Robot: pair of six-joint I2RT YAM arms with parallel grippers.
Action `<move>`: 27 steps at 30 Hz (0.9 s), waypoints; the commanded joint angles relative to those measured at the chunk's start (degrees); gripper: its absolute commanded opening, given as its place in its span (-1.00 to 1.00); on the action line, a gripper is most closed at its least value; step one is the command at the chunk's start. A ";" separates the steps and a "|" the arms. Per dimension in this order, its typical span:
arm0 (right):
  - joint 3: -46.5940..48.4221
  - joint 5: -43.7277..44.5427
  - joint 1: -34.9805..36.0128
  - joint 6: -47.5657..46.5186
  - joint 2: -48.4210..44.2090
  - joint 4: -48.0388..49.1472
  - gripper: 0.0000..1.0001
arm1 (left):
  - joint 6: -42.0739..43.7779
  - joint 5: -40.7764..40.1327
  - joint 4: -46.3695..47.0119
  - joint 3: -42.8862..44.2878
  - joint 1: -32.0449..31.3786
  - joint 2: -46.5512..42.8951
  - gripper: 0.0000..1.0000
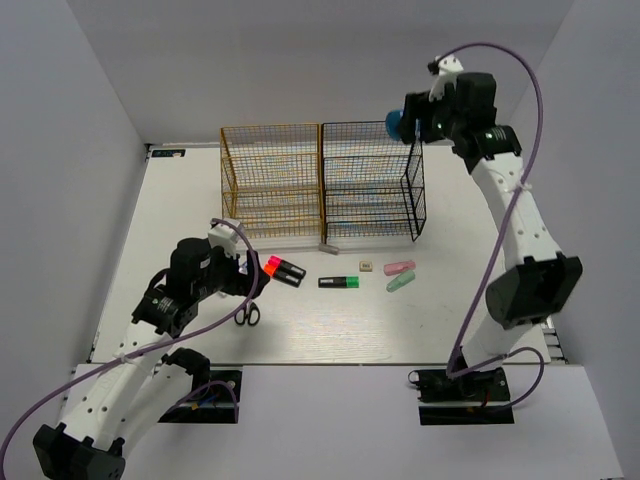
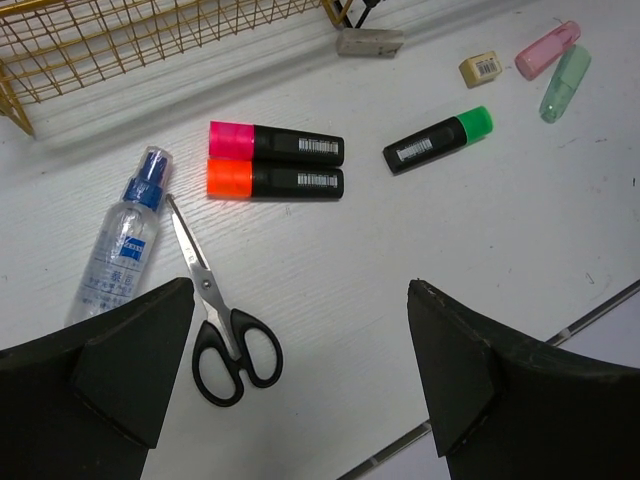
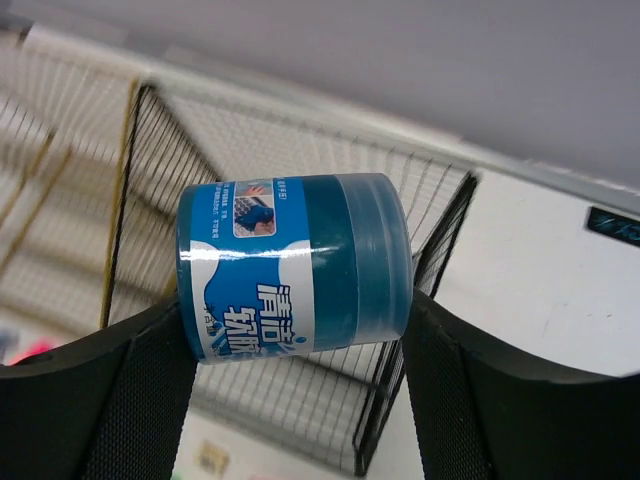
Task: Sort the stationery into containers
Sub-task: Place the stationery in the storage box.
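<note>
Squeezing the blue tub [image 3: 295,265] tight in the right gripper [image 3: 295,335], up by the black rack [image 1: 411,190], with the left gripper [image 2: 300,290] wide open over the scissors [image 2: 215,310].

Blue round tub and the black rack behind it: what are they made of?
Blue round tub: apparently glossy translucent plastic, with a shiny printed label catching highlights. Black box-shaped rack: thin wire mesh, probably metal with a matte black coating.

A clear, blue-capped spray bottle [image 2: 122,243] lies flat on the white table [image 2: 400,280], well apart from 1 grey block [image 2: 370,42].
</note>
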 commanded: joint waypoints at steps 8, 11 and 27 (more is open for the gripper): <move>12.15 27.57 6.75 10.03 10.52 9.59 -1.00 | 0.77 -0.26 0.44 -0.52 0.31 2.02 0.96; 12.42 31.26 7.45 11.52 12.28 8.79 -1.00 | 0.86 -0.17 0.35 -0.43 0.31 2.11 0.96; 8.64 37.95 10.80 9.15 17.20 15.65 -1.00 | 1.30 0.00 0.09 -0.61 0.31 1.76 0.96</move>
